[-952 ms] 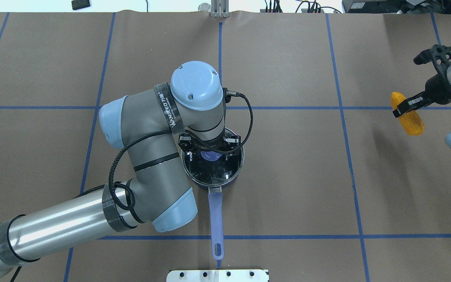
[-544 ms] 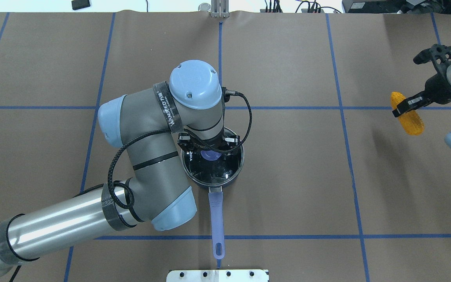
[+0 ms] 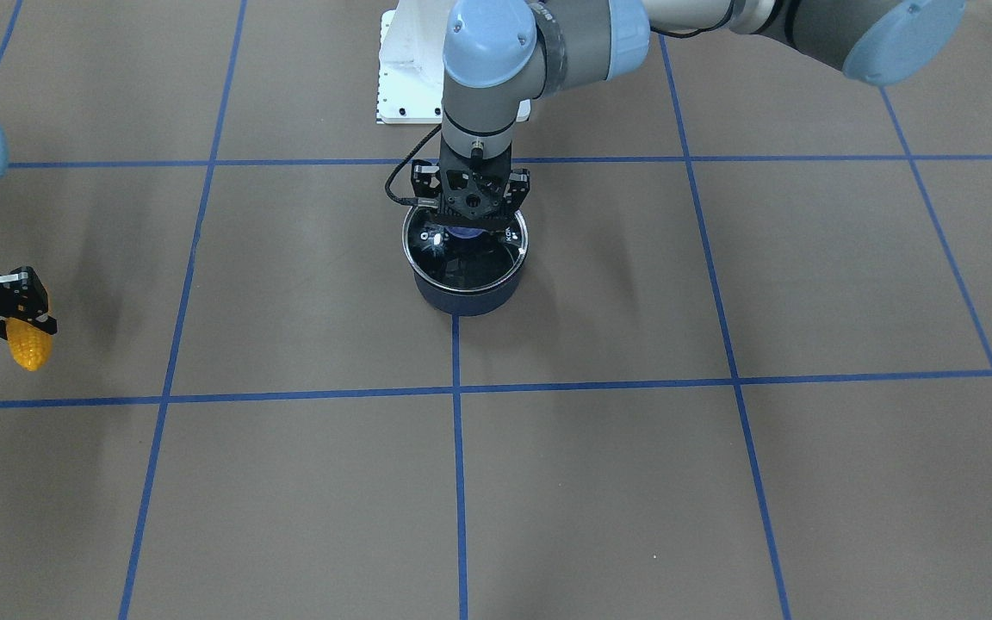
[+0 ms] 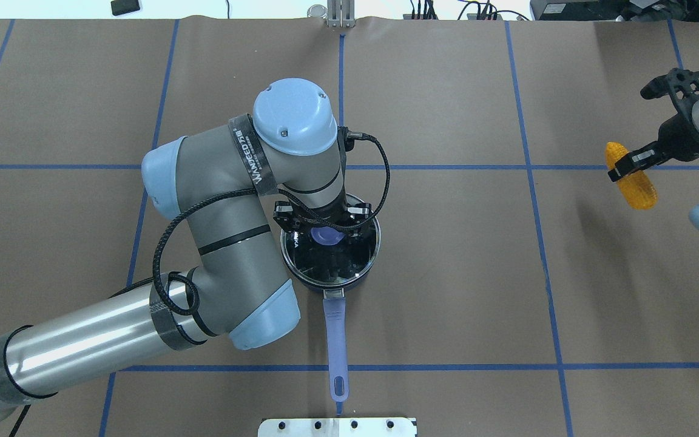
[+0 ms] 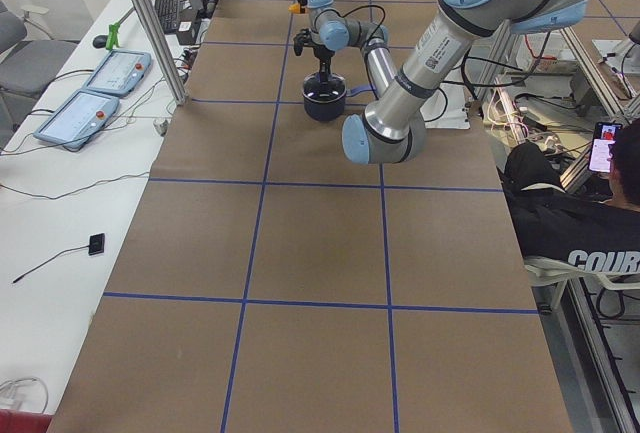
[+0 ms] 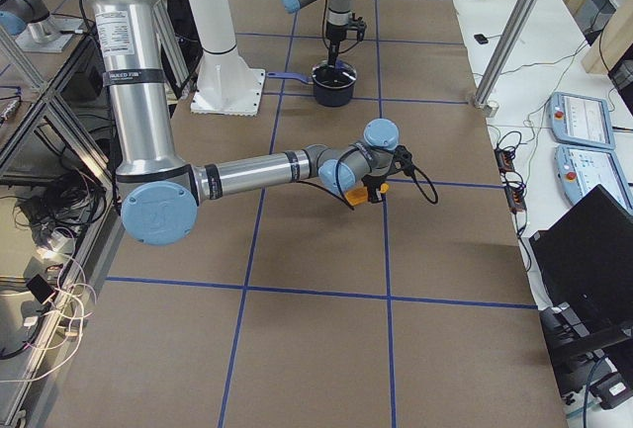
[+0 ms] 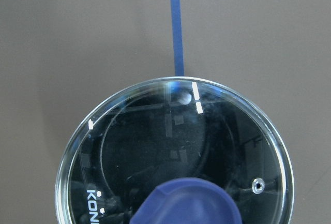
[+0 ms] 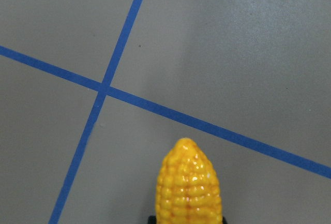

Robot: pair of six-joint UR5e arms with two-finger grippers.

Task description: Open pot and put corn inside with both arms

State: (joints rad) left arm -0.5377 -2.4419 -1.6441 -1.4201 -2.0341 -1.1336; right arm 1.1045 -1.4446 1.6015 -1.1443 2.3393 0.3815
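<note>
A dark blue pot (image 3: 464,297) with a long blue handle (image 4: 334,340) stands at the table's middle, under a glass lid (image 7: 170,146) with a blue knob (image 4: 325,235). My left gripper (image 4: 325,226) comes straight down over the lid and is shut on the knob (image 7: 186,203). I cannot tell whether the lid has left the pot's rim. My right gripper (image 4: 628,164) is shut on the yellow-orange corn (image 4: 631,179) and holds it above the table at the far right. The corn also shows in the right wrist view (image 8: 189,188) and the front view (image 3: 29,344).
Blue tape lines (image 4: 531,182) cross the brown table cover. The white base plate (image 4: 337,426) sits at the near edge behind the pot handle. An operator (image 5: 570,223) sits beside the table. Teach pendants (image 6: 584,117) lie on the side bench.
My left arm's wrist and elbow have shifted up and left in the overhead view, while its gripper stays on the knob. The right arm and the corn have not moved.
</note>
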